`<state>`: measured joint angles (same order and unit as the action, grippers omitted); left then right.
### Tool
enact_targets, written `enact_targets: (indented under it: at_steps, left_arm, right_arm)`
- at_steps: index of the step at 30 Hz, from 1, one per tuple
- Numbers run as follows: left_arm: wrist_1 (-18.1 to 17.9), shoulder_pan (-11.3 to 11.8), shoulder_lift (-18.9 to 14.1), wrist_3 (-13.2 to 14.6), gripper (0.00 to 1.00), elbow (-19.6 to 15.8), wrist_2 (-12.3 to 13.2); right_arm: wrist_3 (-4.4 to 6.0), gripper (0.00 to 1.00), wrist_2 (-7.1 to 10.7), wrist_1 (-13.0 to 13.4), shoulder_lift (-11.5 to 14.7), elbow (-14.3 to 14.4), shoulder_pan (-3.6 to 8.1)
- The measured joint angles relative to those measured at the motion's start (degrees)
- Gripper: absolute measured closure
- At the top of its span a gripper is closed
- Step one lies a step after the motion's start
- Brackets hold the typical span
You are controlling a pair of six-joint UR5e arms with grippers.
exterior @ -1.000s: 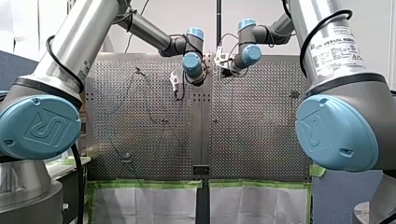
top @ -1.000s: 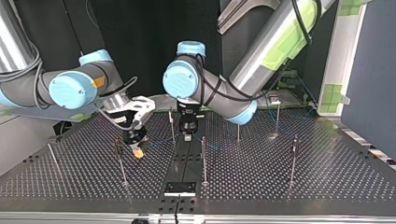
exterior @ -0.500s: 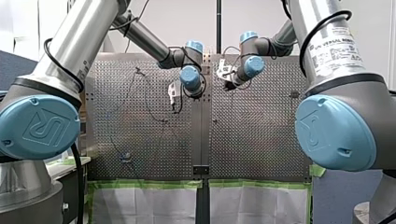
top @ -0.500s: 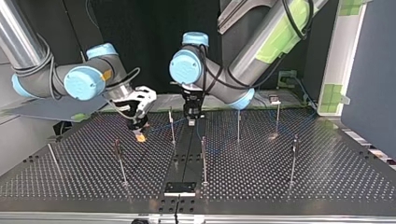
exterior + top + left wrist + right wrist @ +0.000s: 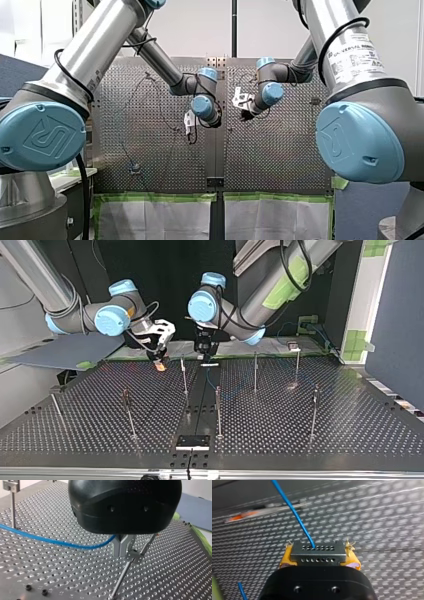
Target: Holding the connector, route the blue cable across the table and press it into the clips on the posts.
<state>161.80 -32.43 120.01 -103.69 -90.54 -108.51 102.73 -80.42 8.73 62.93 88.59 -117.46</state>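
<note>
My right gripper (image 5: 319, 561) is shut, its yellow pads (image 5: 287, 558) clamping the metal connector (image 5: 317, 551), and the blue cable (image 5: 294, 512) runs out of the connector ahead of it. In the top view this gripper (image 5: 160, 364) hangs over the table's far left-centre. My left gripper (image 5: 121, 554) has its metal fingers shut on the blue cable (image 5: 50, 540), right beside a thin post (image 5: 123, 576) and its clip (image 5: 136, 556). In the top view it (image 5: 205, 359) stands near the far middle, with the cable (image 5: 216, 385) trailing toward the posts (image 5: 255, 372).
Several thin posts stand on the perforated table (image 5: 350, 430), among them one (image 5: 183, 376) between the grippers and one (image 5: 218, 412) nearer the front. A black plate (image 5: 192, 442) lies at the front edge. A clip-topped post (image 5: 12, 505) stands far off beside the cable.
Both grippers have moved toward the far edge in the top view, down the front view. The right one also shifted toward the top view's middle, carrying the connector. Both grips are unchanged.
</note>
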Motion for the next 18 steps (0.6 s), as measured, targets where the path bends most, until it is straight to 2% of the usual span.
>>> enact_targets:
  at_steps: [7, 11, 18]
  left_arm:
    - [-3.8, 0.4, 0.8, -0.4, 1.0, 0.0, 2.2]
    - [-4.6, 0.3, 2.2, -0.4, 1.0, 0.3, 3.0]
    - [-6.1, 0.1, 5.1, -0.9, 1.0, 0.5, 3.6]
  right_arm:
    - [-0.05, 1.0, -0.17, 0.2, -1.1, 1.6, 0.56]
    - [-0.09, 1.0, -0.27, 0.3, -2.1, 1.7, 1.05]
    - [-0.12, 1.0, -0.36, 2.0, -2.8, 1.7, 1.67]
